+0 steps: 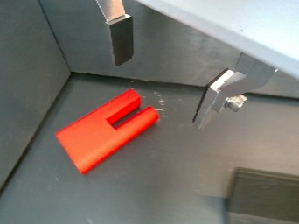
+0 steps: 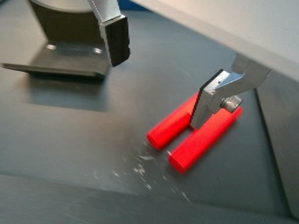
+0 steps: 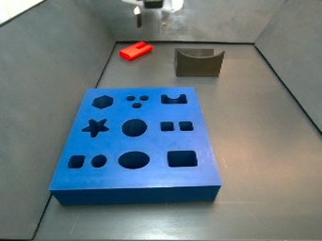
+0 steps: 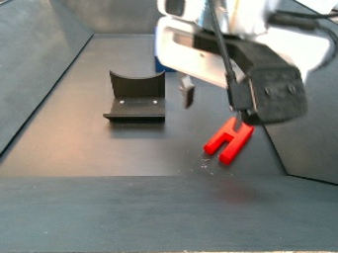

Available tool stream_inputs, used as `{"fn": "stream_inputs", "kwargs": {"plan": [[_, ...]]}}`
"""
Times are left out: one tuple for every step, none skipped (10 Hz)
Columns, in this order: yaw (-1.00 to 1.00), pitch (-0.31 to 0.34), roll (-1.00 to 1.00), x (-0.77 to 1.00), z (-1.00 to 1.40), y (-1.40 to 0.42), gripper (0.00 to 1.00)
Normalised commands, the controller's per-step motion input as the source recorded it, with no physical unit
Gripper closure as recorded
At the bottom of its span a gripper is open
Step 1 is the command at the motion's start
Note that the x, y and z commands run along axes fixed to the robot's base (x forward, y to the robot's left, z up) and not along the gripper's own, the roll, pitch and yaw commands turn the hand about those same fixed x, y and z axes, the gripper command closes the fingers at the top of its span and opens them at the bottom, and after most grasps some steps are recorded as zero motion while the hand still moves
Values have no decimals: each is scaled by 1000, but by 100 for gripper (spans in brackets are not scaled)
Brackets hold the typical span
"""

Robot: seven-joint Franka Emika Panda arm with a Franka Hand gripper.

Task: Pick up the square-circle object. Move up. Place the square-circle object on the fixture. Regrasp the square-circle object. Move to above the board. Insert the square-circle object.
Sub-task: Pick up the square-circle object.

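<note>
Pale scratches [image 2: 140, 166] mark the dark floor [image 2: 70, 131] between grey walls [image 3: 63, 28].

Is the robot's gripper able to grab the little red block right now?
Probably yes. The gripper hangs open just above the square-circle object, which lies flat on the floor with nothing covering it.

pincer [image 1: 167, 74] | above the floor | 2 fingers [image 1: 121, 41] spread apart | holding nothing

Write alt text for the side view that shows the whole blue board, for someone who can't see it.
A large blue board with shaped cut-outs fills the foreground of a dark grey floor. Behind it lie a small red square-circle object and the dark notched fixture, with the gripper hanging above the red piece, jaws not clearly visible.
</note>
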Motion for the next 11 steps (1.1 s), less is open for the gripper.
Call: {"fn": "stream_inputs", "kwargs": {"plan": [[-280,-160,-69,-80,-320,169,0],[-189,-163,-36,-80,-360,123,0],[0,-177,-19,0,-451,157,0],[0,-170,-6,0,-500,137,0],[0,-129,-10,0,-449,166,0],[-49,-74,0,-109,-351,129,0],[-166,-91,0,-197,-306,49,0],[-309,-93,0,-214,-340,23,0],[-314,-114,0,-171,-389,14,0],[-329,-174,-21,-123,-409,0,0],[-317,-186,-6,-146,-706,83,0]]}}
